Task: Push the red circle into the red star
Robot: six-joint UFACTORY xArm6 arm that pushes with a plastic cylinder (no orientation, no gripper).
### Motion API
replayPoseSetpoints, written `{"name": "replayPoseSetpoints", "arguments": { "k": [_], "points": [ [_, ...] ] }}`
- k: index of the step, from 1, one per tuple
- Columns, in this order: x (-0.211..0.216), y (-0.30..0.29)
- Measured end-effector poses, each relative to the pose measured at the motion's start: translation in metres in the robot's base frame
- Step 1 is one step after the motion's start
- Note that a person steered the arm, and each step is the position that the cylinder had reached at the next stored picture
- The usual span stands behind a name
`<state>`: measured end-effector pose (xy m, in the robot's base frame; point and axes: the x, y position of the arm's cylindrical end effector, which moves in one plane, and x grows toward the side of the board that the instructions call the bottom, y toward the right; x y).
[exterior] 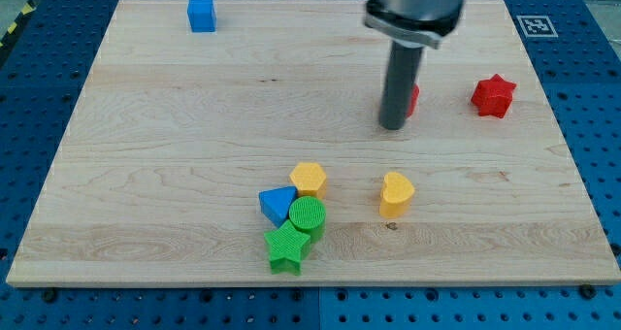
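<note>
The wooden board (175, 175) fills nearly the whole view, pale and bare across its left half and along most of its bottom strip, with the blue pegboard table (39, 301) showing all round it. There is wide open room between the blue cube (202, 15) (tucked close to the board's top edge, left of centre) and everything else.

Down from the view's top comes the arm (415, 5), its grey collar wide and the dark rod dropping straight and upright below it. There is no pincer on this arm, so nothing opens, closes or clamps; the rod simply ends in the tip (393, 126), resting on the board right of centre.

And there, just behind the rod on its right side, peeks the red circle (413, 99), only a sliver of it showing, touching or very nearly touching the rod. The red star (493, 95) sits to the view's right of it, apart, with clear wood between them and the board's right edge not far beyond.

Lower down, a tight cluster: yellow hexagon (309, 178), blue triangle (277, 205), green circle (309, 215), green star (287, 248), all crowded together. The yellow heart (396, 193) stands alone to their right.
</note>
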<state>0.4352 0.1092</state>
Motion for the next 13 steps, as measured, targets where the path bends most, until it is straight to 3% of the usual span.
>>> {"name": "replayPoseSetpoints", "arguments": {
  "k": [4, 5, 6, 7, 8, 9, 11, 13],
  "points": [
    [-0.02, -0.005],
    [-0.028, -0.056],
    [-0.08, -0.052],
    [-0.081, 0.0],
    [-0.075, 0.003],
    [-0.075, -0.049],
    [-0.027, 0.002],
    [-0.045, 0.049]
  ]
}}
